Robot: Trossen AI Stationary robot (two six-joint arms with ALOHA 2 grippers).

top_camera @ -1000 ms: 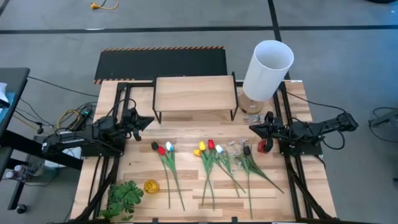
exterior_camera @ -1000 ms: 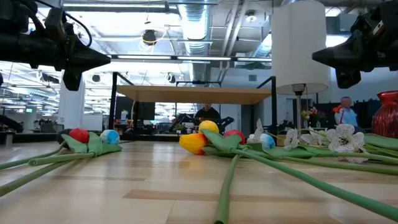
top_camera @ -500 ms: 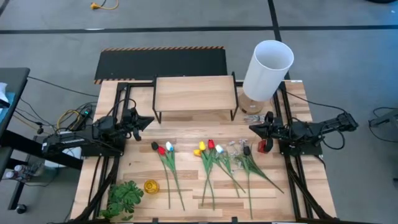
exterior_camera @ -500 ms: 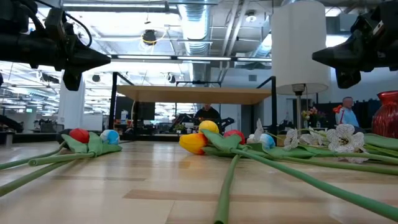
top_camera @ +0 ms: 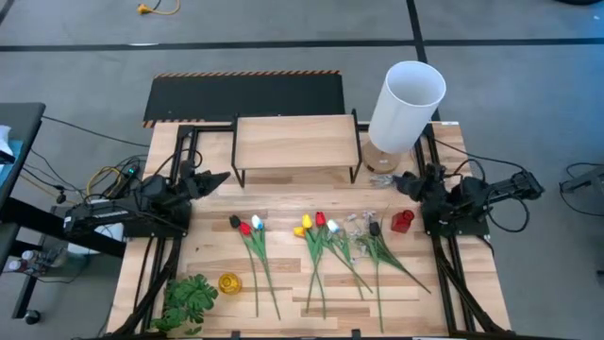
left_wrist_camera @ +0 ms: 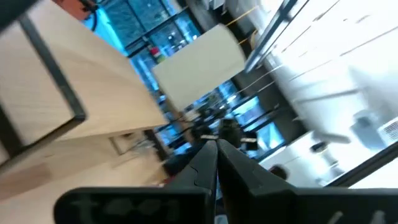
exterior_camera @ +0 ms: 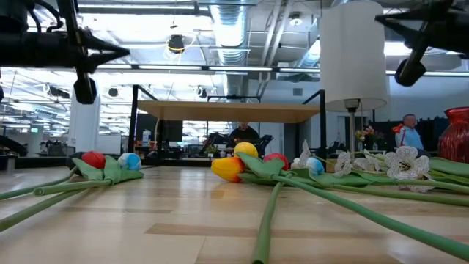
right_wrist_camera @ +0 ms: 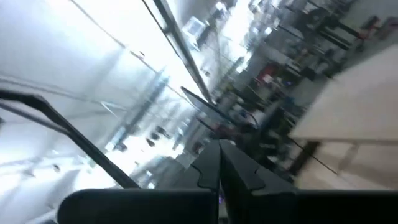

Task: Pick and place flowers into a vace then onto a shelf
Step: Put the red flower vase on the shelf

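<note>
Both dark grippers, left (top_camera: pixel 219 177) and right (top_camera: pixel 404 179), have lifted and turned toward the far edge vs. a sec ago, fingers pressed together, holding nothing. Green-stemmed tulips (top_camera: pixel 316 247) lie untouched mid-table, near side of the light-wood shelf (top_camera: pixel 296 141); small red vase (top_camera: pixel 402 221) now uncovered at right. Open room btw shelf and flowers; tall white cylinder (top_camera: pixel 407 93) crowds far-right corner.

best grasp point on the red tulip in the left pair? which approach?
Grip the red tulip mid-stem, from straight above, fingers across the stem. It lies flat on the table, head toward the shelf, stem running to the near edge. The white tulip crowds its head, so go lower, where the stems spread. The left gripper looks nearest.
</note>
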